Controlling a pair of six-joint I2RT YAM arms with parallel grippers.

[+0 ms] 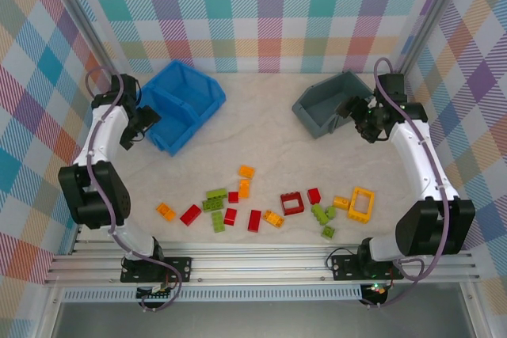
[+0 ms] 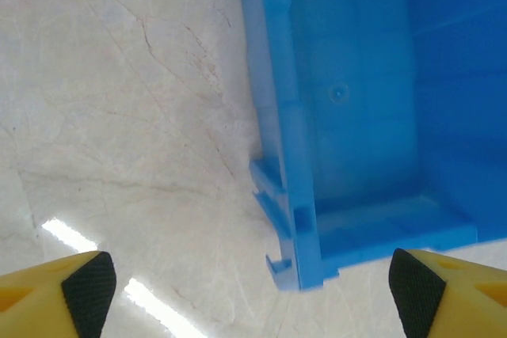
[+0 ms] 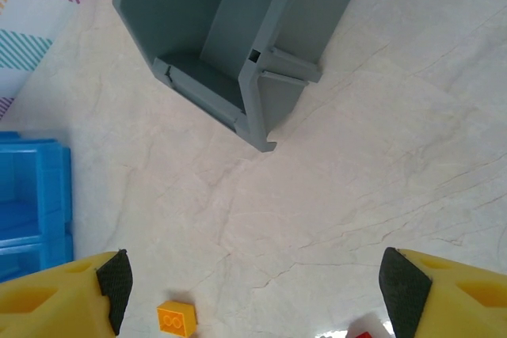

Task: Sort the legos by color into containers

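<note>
Along the near edge of the table [image 1: 261, 144], seen from above, the legos [image 1: 254, 220] lie loose in mixed colours (none seems binned yet). The blue bin [image 1: 194, 93] sits toward the far left corner, the grey bin [image 1: 329, 100] toward the far right. The left gripper [image 1: 146, 126] hangs beside the blue bin, the right gripper [image 1: 354, 112] beside the grey.

From the left wrist, the jaws are spread wide and empty over the blue bin's corner.

From the right wrist, the jaws are likewise wide and empty, with the grey bin ahead.

Several bricks touch, so wide jaws may drag along a wrong-coloured neighbour.
</note>
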